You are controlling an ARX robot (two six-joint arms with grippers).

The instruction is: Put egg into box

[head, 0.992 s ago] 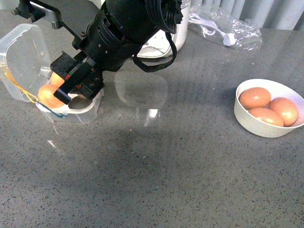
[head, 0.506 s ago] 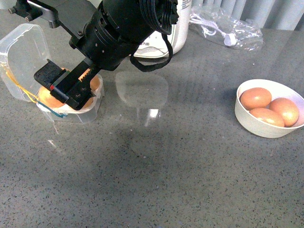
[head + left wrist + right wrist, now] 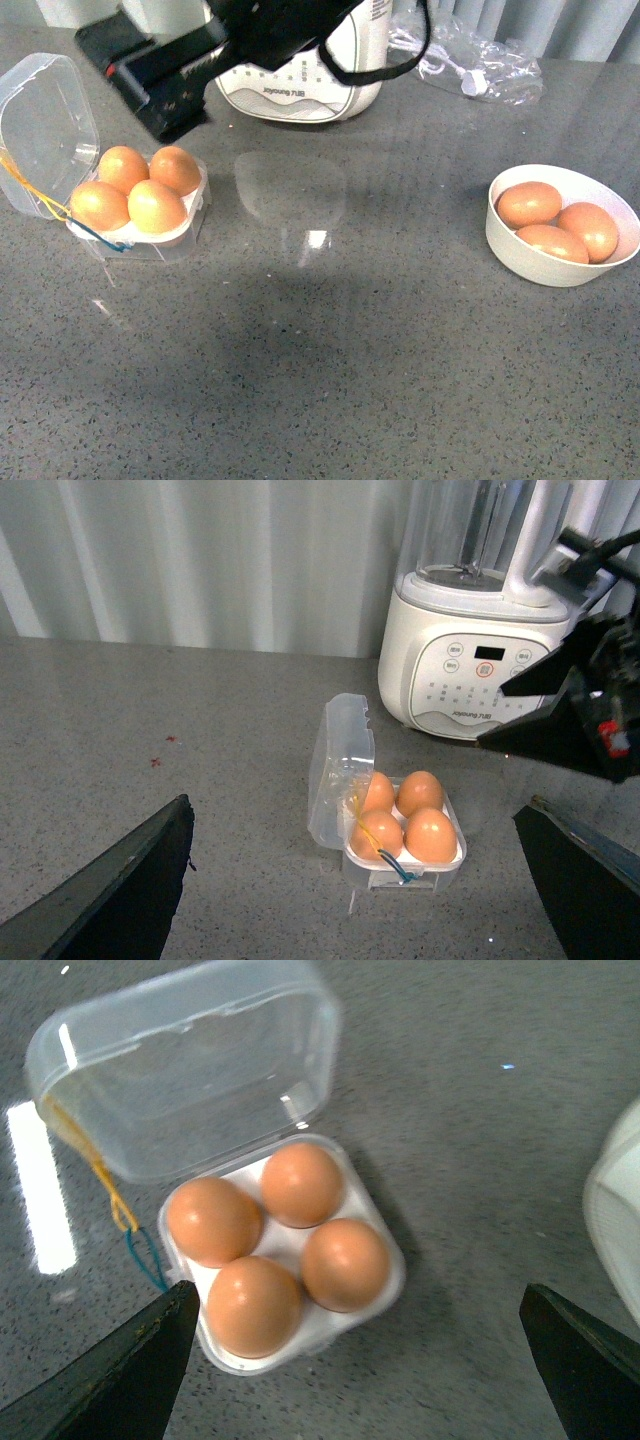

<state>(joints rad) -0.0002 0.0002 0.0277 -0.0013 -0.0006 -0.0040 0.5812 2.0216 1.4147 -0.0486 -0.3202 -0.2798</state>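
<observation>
Four eggs fill every slot of the box (image 3: 192,226); the egg (image 3: 157,206) is probably the near-right one. The hinged lid (image 3: 45,130) stands open near the counter's (image 3: 330,350) left edge. The right hand (image 3: 150,75) hovers above, spread wide, empty. The left hand (image 3: 352,808) is likewise spread. Open counter separates box from bowl (image 3: 530,260).

The right arm (image 3: 275,28) hangs raised with the right fingers (image 3: 120,1375) spread wide (and empty), the left fingers (image 3: 115,890) parted too.
</observation>
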